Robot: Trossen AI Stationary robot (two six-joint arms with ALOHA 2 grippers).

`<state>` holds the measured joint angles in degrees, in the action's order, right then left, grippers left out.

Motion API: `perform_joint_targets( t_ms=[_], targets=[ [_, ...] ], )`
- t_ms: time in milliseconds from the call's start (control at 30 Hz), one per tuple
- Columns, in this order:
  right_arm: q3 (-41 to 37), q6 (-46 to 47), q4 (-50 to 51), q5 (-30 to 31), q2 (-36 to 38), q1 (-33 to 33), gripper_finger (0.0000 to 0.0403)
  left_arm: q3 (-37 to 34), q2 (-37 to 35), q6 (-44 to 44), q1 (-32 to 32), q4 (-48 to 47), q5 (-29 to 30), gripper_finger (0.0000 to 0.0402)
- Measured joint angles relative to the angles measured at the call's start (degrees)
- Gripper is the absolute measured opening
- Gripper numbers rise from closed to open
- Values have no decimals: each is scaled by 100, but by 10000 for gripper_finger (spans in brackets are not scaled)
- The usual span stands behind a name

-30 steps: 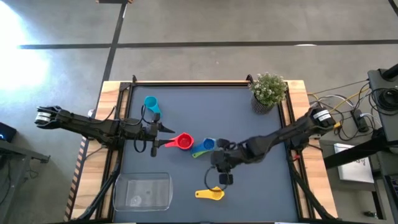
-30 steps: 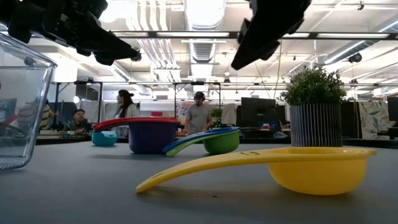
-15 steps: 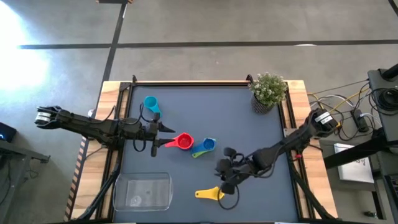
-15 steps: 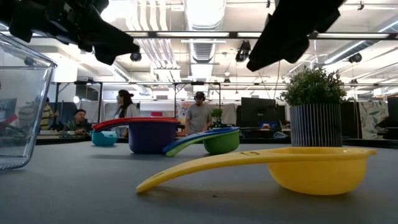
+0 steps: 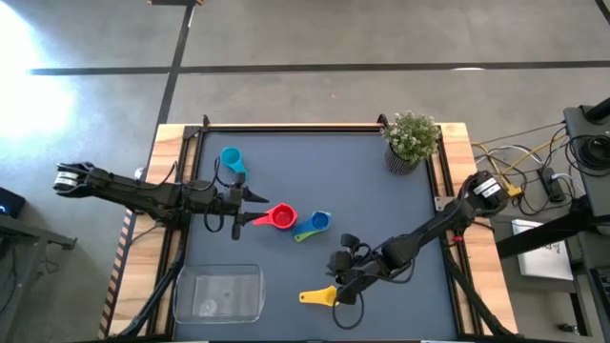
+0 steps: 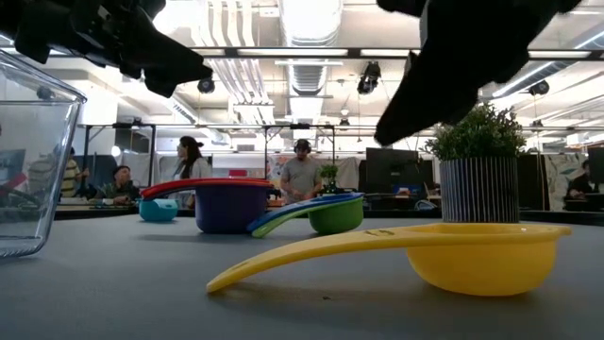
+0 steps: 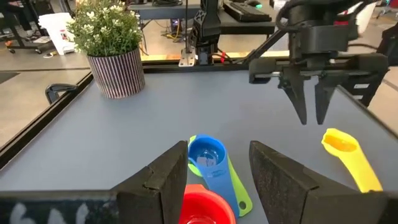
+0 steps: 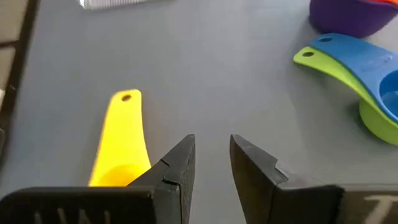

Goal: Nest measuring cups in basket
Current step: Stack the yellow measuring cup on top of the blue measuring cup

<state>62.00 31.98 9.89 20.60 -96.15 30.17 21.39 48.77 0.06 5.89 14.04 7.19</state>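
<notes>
My left gripper [image 7: 217, 180] has its fingers [image 7: 165, 180] apart over the red cup [image 7: 208, 208]. Just beyond, blue cup [image 7: 206, 152] nested in green cup [image 7: 239, 193]. Right gripper [image 7: 311, 112] hangs beside yellow cup [image 7: 348, 155]. Potted plant [image 7: 112, 53] far across table [image 7: 155, 118].

The right tool [image 5: 345, 282] hangs over the yellow cup [image 5: 322, 297], hiding part of its bowl from above; in the right wrist view, the fingers [image 8: 177, 168] cover that bowl. The basket [image 6: 26, 170] near the left tool [image 5: 250, 209] is cut off at the low view's edge. The purple cup [image 6: 231, 208] holds the red one [image 6: 203, 185].
</notes>
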Motion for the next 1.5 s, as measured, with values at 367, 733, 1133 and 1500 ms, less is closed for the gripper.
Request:
perform_joint_targets(
  t_ms=[367,733,1133,1500],
  targets=[
    [0,32,-317,-178,-134,10,93,24,35,-75,0,33,169,155],
    [9,332,-583,-318,-200,474,104,24,35,-342,0,-8,169,155],
    [-32,967,-184,-104,-224,549,110,22,140,-357,0,-52,169,155],
    [-41,1244,118,-103,-224,562,100,15,421,-289,0,1,363,155]
  ],
)
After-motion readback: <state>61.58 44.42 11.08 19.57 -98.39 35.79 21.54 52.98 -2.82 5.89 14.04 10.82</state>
